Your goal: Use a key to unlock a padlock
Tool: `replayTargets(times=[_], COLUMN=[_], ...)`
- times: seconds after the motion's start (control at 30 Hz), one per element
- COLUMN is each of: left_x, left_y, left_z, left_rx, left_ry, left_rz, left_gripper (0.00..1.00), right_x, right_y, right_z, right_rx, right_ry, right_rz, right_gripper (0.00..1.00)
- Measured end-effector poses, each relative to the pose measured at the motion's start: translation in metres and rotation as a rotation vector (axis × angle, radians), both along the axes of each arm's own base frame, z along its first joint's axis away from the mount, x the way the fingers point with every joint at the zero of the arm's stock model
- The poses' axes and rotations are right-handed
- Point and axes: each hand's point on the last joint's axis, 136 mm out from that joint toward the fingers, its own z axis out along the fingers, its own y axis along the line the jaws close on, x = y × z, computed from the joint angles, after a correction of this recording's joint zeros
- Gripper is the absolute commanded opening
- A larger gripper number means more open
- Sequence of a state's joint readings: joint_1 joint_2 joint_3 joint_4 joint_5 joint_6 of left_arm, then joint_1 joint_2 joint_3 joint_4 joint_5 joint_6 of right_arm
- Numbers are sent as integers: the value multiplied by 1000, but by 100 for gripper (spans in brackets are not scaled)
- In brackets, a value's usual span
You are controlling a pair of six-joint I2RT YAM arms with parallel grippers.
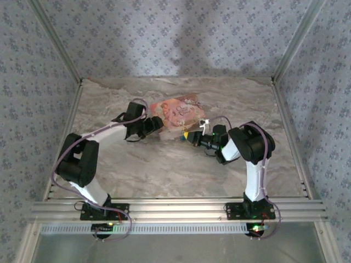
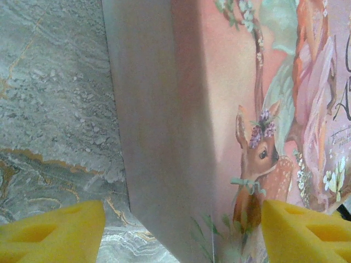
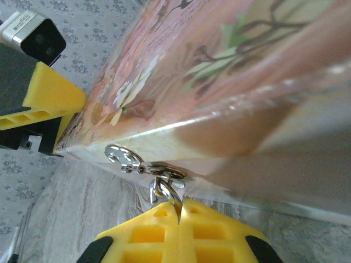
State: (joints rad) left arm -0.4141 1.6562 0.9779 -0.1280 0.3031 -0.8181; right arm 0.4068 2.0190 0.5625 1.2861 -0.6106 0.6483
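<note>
Nearest you from above, both arms [image 1: 249,164] bend over the veined marble table [image 1: 164,175] toward the flat pink box [image 1: 176,112]. Left gripper [image 1: 159,125] meets its left edge, right gripper [image 1: 191,137] its near edge, by a yellow speck [image 1: 186,133], maybe the padlock; too small to tell. Left wrist: yellow wedge fingers [image 2: 55,233] stand wide apart, holding nothing, the box's smooth side between them. Right wrist: ribbed yellow fingers [image 3: 238,229] press together, tips touching a shiny steel loop [image 3: 163,189] hanging from the box's hasp [image 3: 123,157].
</note>
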Motion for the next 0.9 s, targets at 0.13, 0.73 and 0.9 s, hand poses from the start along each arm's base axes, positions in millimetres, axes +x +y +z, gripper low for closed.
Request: replayTargets(times=[0.13,0.73,0.9], left_x=[-9,-24,-25], left_y=[0,-14,-15], left_z=[0,-1,-1], left_rx=[-6,-38,-41], left_ry=[7,6,4], left_rz=[2,-7,-10], left_gripper=[74,74,75], right_x=[2,10,13], right_y=[-6,-22,-26], right_z=[0,1,1], right_rx=[21,113,136], right_ry=[34,154,187], right_rz=[-34,-132,-154], right_gripper=[0,0,0])
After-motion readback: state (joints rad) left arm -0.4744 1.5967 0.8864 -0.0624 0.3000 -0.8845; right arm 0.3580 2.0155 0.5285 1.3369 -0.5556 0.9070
